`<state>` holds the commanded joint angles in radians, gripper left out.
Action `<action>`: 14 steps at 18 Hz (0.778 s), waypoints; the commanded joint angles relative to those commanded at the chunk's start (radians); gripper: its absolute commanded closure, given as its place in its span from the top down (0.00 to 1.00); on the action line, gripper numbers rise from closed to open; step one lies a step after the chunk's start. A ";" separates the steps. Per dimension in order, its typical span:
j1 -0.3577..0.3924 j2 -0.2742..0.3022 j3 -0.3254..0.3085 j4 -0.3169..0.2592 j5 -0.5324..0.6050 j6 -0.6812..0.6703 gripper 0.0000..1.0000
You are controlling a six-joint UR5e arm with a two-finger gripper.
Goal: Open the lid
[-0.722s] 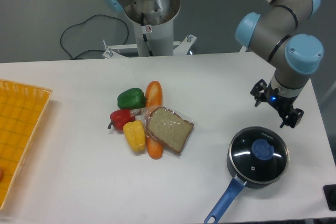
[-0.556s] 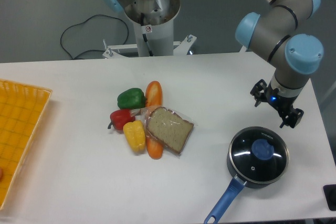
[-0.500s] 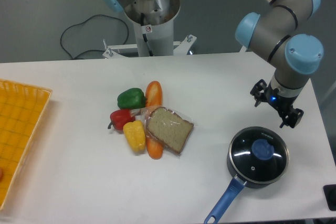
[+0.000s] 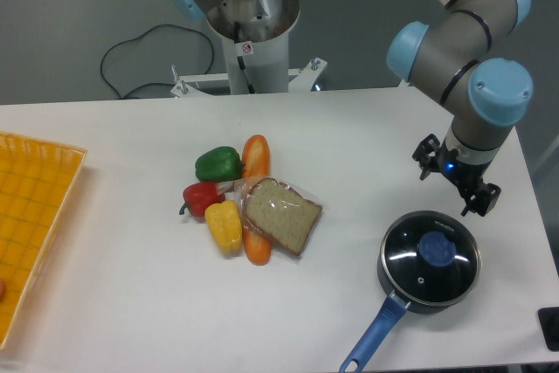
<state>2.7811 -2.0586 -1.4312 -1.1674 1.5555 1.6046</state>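
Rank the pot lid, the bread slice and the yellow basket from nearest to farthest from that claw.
From the end effector:
1. The lid, just below it on the pan.
2. The bread slice, at the table's middle, to the image left.
3. The yellow basket, at the far left edge.

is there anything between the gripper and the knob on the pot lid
Nothing visible does. The gripper hangs open above and just behind the lid, which sits on the saucepan, and only bare table shows between them. The blue knob is uncovered. The vegetables and the bagged bread lie well off to the side.
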 joint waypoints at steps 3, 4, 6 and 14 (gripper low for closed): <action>-0.031 -0.002 0.003 0.003 0.002 -0.110 1.00; -0.037 0.000 0.003 0.003 0.003 -0.159 1.00; -0.037 -0.002 0.008 0.003 0.003 -0.189 1.00; -0.035 -0.023 0.040 0.003 0.006 -0.192 1.00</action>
<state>2.7458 -2.0815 -1.3914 -1.1643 1.5616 1.4128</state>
